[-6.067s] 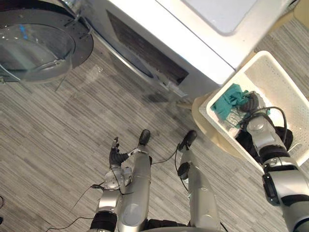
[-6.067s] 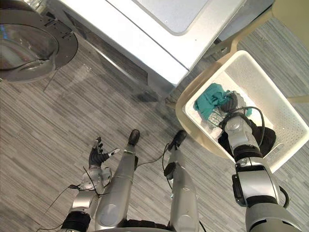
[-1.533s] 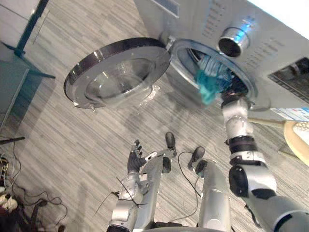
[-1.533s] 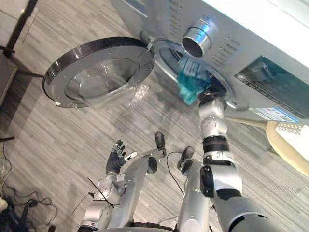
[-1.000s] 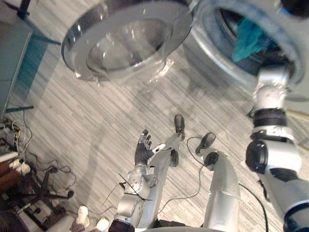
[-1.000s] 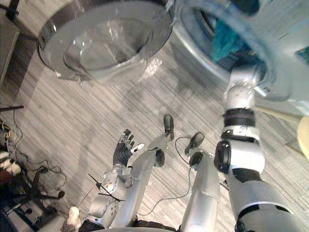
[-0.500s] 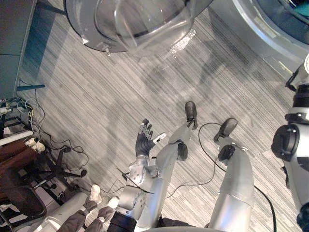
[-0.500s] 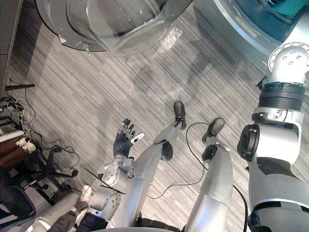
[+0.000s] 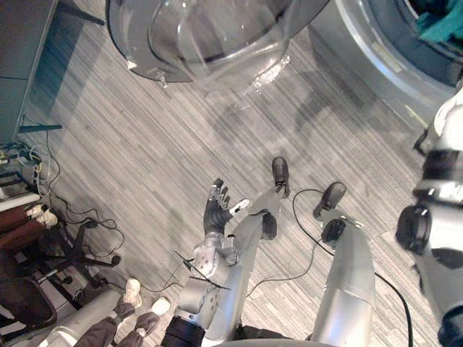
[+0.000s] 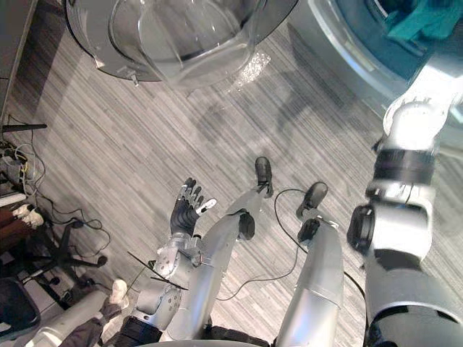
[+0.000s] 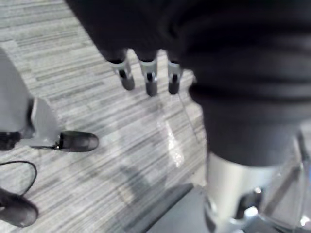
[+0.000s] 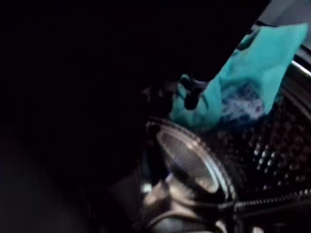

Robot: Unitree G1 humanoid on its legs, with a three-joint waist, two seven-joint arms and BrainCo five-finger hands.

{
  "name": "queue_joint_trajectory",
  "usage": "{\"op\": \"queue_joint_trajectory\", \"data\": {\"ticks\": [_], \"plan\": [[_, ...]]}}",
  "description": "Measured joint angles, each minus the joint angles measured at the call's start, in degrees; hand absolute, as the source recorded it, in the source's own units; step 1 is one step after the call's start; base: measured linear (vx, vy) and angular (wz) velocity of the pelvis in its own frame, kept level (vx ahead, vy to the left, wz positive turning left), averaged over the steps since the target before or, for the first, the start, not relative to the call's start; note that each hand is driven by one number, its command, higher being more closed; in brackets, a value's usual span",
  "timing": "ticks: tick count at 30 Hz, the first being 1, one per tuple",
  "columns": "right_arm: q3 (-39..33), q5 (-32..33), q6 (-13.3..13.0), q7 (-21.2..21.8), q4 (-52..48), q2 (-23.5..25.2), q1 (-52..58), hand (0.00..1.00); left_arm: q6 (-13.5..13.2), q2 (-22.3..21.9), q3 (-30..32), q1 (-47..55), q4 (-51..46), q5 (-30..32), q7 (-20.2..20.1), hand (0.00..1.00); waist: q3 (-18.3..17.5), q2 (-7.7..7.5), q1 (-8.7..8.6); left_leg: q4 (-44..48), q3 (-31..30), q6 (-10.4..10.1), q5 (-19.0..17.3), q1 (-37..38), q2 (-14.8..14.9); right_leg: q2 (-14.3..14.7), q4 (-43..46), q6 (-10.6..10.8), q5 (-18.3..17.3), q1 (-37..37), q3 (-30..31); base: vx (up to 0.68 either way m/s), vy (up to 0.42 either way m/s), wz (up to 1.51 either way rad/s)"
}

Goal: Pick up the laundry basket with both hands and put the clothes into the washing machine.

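Teal cloth (image 10: 423,22) lies in the drum (image 12: 272,145) (door (image 10: 173,29) open).

Front-loading washing machine (image 9: 376,54), silver-grey, with its round glass door (image 9: 210,29) swung wide open to the left of the drum mouth. A crumpled teal garment (image 10: 421,22) lies inside the drum, just past the rim. In the right wrist view it is bunched against the dark, perforated drum wall (image 12: 272,150).

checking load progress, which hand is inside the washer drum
The right hand: it is inside the drum by the teal garment, while the left hand hangs open above the floor.
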Motion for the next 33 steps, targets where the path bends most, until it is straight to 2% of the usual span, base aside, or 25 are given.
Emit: {"op": "queue_joint_trajectory", "data": {"ticks": [2, 4, 9, 11, 13, 16, 17, 18, 20, 22, 24, 25, 26, 27, 29, 31, 32, 33], "plan": [[-0.04, -0.54, 2.13, 1.31, -2.29, 1.69, 4.25, 0.0, 0.08, 0.02, 0.58, -0.42, 0.61, 0.12, -0.04, 0.0, 0.05, -0.3, -0.14, 0.42, 0.09, -0.06, -0.91, 1.28, 0.19, 0.2, -0.57, 0.02, 0.01, 1.64, -0.01, 0.09, 0.015, -0.13], [-0.03, -2.93, 4.22, 2.93, -4.86, 5.07, 9.58, 0.0, 0.41, -0.03, 2.21, -0.69, 0.67, 0.22, -0.24, 0.0, 0.59, -1.24, -0.69, 2.24, 0.12, 0.16, -2.67, 2.97, 0.91, 0.53, -1.21, 0.03, 0.0, 4.37, -0.7, 0.12, -0.018, -0.1], [0.42, -10.14, 8.95, 10.32, -8.85, 16.71, 26.07, 0.0, 1.14, -0.17, 4.84, -1.12, 3.43, 0.49, -1.3, 0.0, 0.36, -5.82, -2.6, 3.3, 0.83, 0.57, -5.66, 10.9, 1.52, 1.2, -5.49, 0.05, -0.03, 13.84, -2.32, 0.16, -0.014, -0.19], [0.42, -11.19, 9.55, 12.08, -10.97, 20.86, 31.86, 0.0, 1.16, -0.16, 4.96, -1.36, 4.25, 0.9, -1.92, 0.0, 0.32, -7.27, -3.18, 3.27, 1.23, 0.72, -6.53, 14.19, 1.4, 1.28, -7.24, 0.08, -0.05, 17.69, -2.53, 0.24, 0.008, -0.13], [0.68, -11.46, 10.65, 13.79, -12.24, 23.81, 36.42, 0.0, 1.34, -0.17, 5.22, -1.37, 5.38, 1.82, -2.82, 0.0, 0.2, -7.94, -3.93, 3.23, 1.7, 0.97, -7.49, 17.08, 1.3, 1.24, -8.34, 0.19, -0.12, 20.97, -3.04, 0.22, 0.013, -0.13], [3.14, -14.01, 12.29, 16.34, -15.44, 27.3, 44.08, 0.0, 1.92, -0.23, 6.91, -1.38, 6.11, 2.61, -4.12, 0.0, -0.48, -9.51, -4.67, 3.23, 2.44, 1.11, -8.32, 21.39, 0.9, 1.09, -9.8, 0.26, -0.16, 25.41, -3.04, 0.17, 0.006, -0.19], [3.61, -14.93, 12.93, 16.81, -15.82, 27.76, 45.38, 0.0, 2.15, -0.23, 7.23, -1.32, 6.19, 2.76, -4.28, 0.0, -0.58, -9.69, -4.66, 3.21, 2.45, 0.55, -8.77, 22.37, 0.95, 1.16, -10.09, 0.37, -0.23, 26.36, -3.05, 0.14, 0.0, -0.29], [3.86, -16.14, 13.2, 17.42, -16.89, 29.01, 48.14, 0.0, 2.28, -0.11, 7.54, -1.21, 6.49, 3.19, -4.36, 0.0, -0.97, -10.18, -4.73, 3.25, 2.48, 0.17, -9.88, 24.19, 1.01, 1.35, -10.68, 0.9, -0.61, 28.28, -2.99, 0.12, 0.004, -0.27], [2.9, -17.22, 12.31, 17.89, -18.53, 31.33, 52.75, 0.0, 2.45, -0.16, 9.49, 0.63, 6.68, 3.79, -4.81, 0.0, -3.18, -11.52, -6.23, 3.31, 2.56, -0.99, -12.52, 26.13, 1.62, 2.18, -11.32, 1.62, -1.19, 30.31, -2.57, 0.11, 0.011, -0.33], [-0.71, -18.04, 11.1, 18.6, -19.26, 32.95, 58.55, 0.0, 3.27, 0.41, 10.64, 2.37, 7.52, 4.26, -5.66, 0.0, -5.02, -14.0, -7.68, 3.29, 3.59, -1.93, -15.09, 29.54, 2.23, 2.79, -11.47, 1.73, -1.69, 32.67, -1.76, 0.12, 0.034, -0.37], [-2.15, -18.07, 10.92, 18.61, -19.21, 33.51, 62.52, 0.0, 3.5, 0.58, 11.13, 3.35, 8.46, 4.3, -5.74, 0.0, -6.57, -15.44, -7.68, 3.07, 5.28, -2.71, -16.92, 32.14, 2.79, 3.25, -11.62, 1.91, -2.25, 34.6, -0.84, 0.06, 0.021, -0.49], [-2.56, -18.54, 11.07, 18.67, -19.21, 33.49, 66.3, 0.0, 3.78, 0.77, 11.2, 4.34, 9.59, 4.42, -6.51, 0.0, -8.71, -16.0, -7.76, 2.93, 6.65, -3.23, -17.73, 34.23, 3.19, 3.44, -12.43, 1.72, -2.41, 36.34, -0.55, 0.11, -0.02, -1.7], [-7.2, -22.19, 12.44, 18.6, -19.13, 33.16, 71.62, 0.0, 4.2, 0.61, 11.82, 8.28, 9.68, 5.66, -7.09, 0.0, -16.13, -14.07, -7.88, 2.74, 12.5, -5.22, -20.38, 40.64, 5.76, 6.28, -18.29, 1.58, -2.3, 42.2, 2.38, 0.12, -0.056, -1.63], [-8.62, -23.64, 12.56, 18.52, -19.12, 33.18, 72.46, 0.0, 4.2, 0.39, 12.18, 8.46, 9.68, 6.25, -7.94, 0.0, -17.43, -13.71, -7.93, 2.89, 12.97, -5.24, -20.37, 41.4, 6.02, 6.66, -19.1, 1.54, -2.25, 42.91, 2.71, 0.13, -0.095, -1.36], [-10.01, -24.7, 12.72, 18.47, -19.13, 33.27, 72.76, 0.0, 4.27, -0.44, 13.04, 8.54, 9.68, 6.73, -7.96, 0.0, -18.11, -13.23, -8.16, 2.91, 13.03, -5.35, -20.4, 41.95, 6.65, 7.34, -19.24, 0.88, -1.07, 43.24, 2.87, 0.07, -0.103, -0.17], [-11.72, -24.77, 13.93, 18.48, -19.87, 33.41, 72.46, 0.0, 4.67, -0.46, 13.91, 8.73, 9.69, 6.9, -7.97, 0.0, -18.64, -13.32, -8.94, 2.75, 14.18, -6.3, -20.94, 43.62, 7.36, 8.11, -18.78, 1.14, -0.74, 43.43, 3.9, 0.05, -0.072, -0.3], [-12.49, -26.14, 14.28, 18.27, -21.46, 33.48, 72.44, 0.0, 4.94, -0.46, 14.54, 9.44, 9.76, 7.02, -7.96, 0.0, -18.59, -13.34, -8.99, 2.34, 15.51, -7.2, -21.66, 45.81, 7.65, 8.37, -17.65, 1.23, -1.03, 44.32, 4.99, 0.03, -0.033, -0.77], [-13.9, -31.03, 14.28, 17.18, -24.02, 33.67, 72.16, 0.0, 5.0, -0.52, 15.15, 10.35, 10.12, 8.09, -8.02, 0.0, -18.55, -13.35, -9.03, 1.1, 17.86, -7.73, -22.1, 49.37, 7.65, 8.7, -14.21, 1.11, -1.53, 44.82, 7.55, 0.01, -0.027, -1.03]]}}
